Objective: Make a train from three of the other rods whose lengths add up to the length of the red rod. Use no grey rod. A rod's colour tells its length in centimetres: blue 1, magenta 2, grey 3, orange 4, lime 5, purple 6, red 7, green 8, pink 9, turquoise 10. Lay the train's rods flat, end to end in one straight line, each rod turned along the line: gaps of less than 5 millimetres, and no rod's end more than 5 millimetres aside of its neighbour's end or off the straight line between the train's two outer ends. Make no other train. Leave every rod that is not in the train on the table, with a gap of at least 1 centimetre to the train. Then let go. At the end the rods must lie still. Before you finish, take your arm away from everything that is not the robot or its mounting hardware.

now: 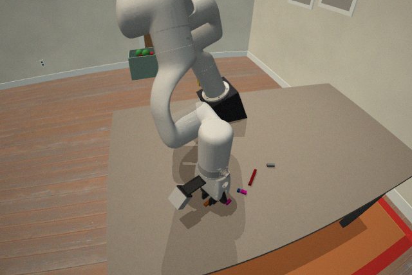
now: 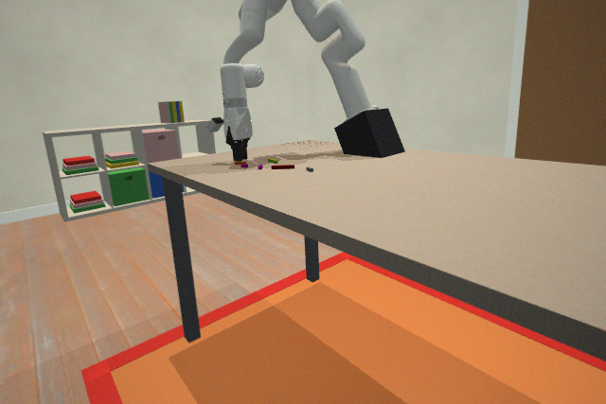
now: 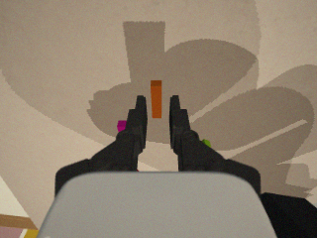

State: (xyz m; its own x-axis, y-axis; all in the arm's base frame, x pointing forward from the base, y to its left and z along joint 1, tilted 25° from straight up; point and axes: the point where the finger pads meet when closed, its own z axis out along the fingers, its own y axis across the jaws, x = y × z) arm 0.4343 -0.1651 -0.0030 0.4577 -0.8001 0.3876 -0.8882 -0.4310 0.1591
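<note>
My gripper (image 1: 214, 199) points straight down, low over the table, with its fingers a little apart and nothing held between them. In the wrist view the orange rod (image 3: 157, 99) lies flat on the table in line with the gap between the fingertips. It also shows under the gripper in the top view (image 1: 207, 202). A magenta rod (image 1: 228, 201) lies just right of the fingers. A blue rod (image 1: 238, 190) touches a second magenta rod (image 1: 244, 192). The red rod (image 1: 252, 177) lies further right. A lime rod (image 2: 272, 160) lies behind the gripper.
A grey rod (image 1: 270, 165) lies apart, to the right of the red rod. The arm's black base (image 1: 221, 102) stands at the back of the table. The table's left edge is near the gripper.
</note>
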